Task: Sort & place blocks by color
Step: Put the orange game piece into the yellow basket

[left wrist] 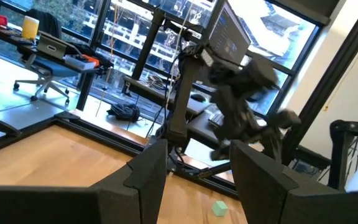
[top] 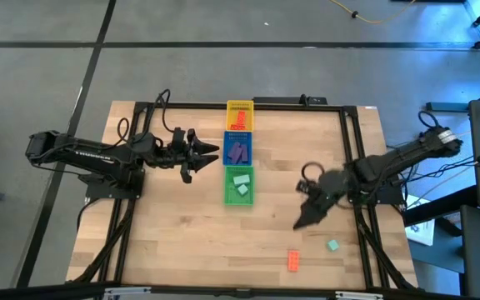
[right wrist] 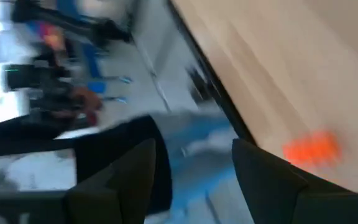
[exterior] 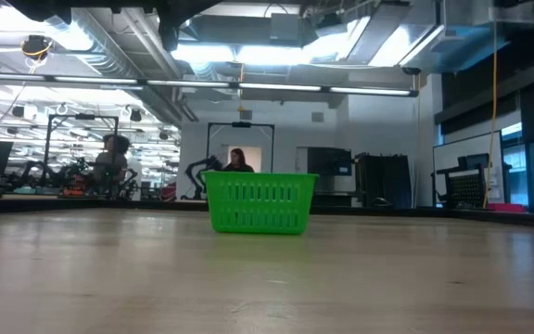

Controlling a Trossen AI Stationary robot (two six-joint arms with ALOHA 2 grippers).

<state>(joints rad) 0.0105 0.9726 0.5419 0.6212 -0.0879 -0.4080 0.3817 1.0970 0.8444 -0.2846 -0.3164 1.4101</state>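
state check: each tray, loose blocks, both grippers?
Yellow square tray: holds orange-red blocks.
Blue square tray: holds purple blocks.
Green square tray: holds mint blocks.
Orange-red toy block: loose on the table's near side, unsorted.
Mint-green toy block: loose on the table, unsorted.
Left gripper: open, empty, beside the blue tray.
Right gripper: open, empty, above the table.

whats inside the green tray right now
The green tray holds pale mint green blocks, about two, seen from above. Whether anything lies beneath them cannot be seen.
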